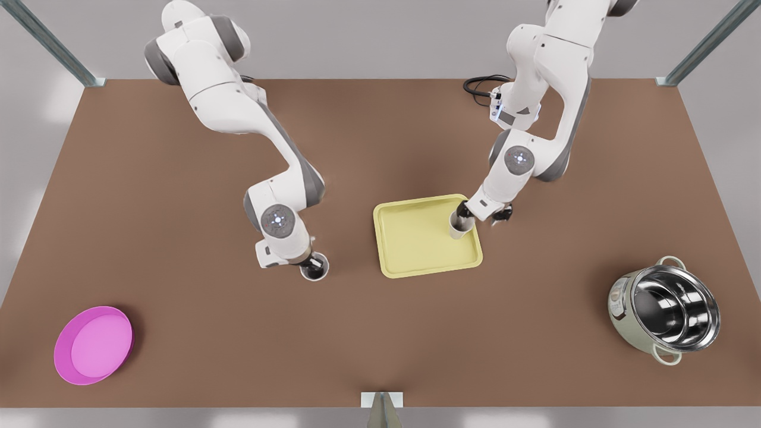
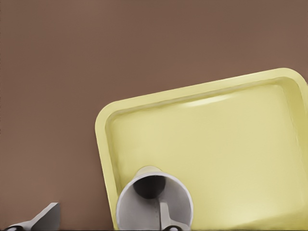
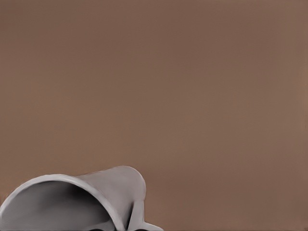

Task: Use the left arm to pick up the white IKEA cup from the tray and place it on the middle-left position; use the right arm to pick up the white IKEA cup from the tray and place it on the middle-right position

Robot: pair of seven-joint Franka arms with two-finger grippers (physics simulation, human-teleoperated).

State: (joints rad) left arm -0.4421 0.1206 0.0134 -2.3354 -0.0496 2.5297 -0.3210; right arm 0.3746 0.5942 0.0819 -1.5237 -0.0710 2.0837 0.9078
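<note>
1. Risk: the white tapered cup [image 1: 458, 227] leans at the rim of the pale yellow flat tray [image 1: 428, 272]; I judge it could catch that rim and tip.
2. Left gripper [image 1: 465, 217] sits on this cup, arm bent down steeply. Grip cannot be told.
3. Right gripper [image 1: 309, 263] holds the second white cup [image 1: 315, 269] above the brown tabletop [image 1: 178, 238], well clear of the tray. Grip unclear; a premature pull-away could topple it.

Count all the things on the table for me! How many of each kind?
white cups: 2
yellow tray: 1
pink dish: 1
metal pot: 1
Total: 5
One cup is at the left gripper over the tray, the other at the right gripper over bare table.
</note>
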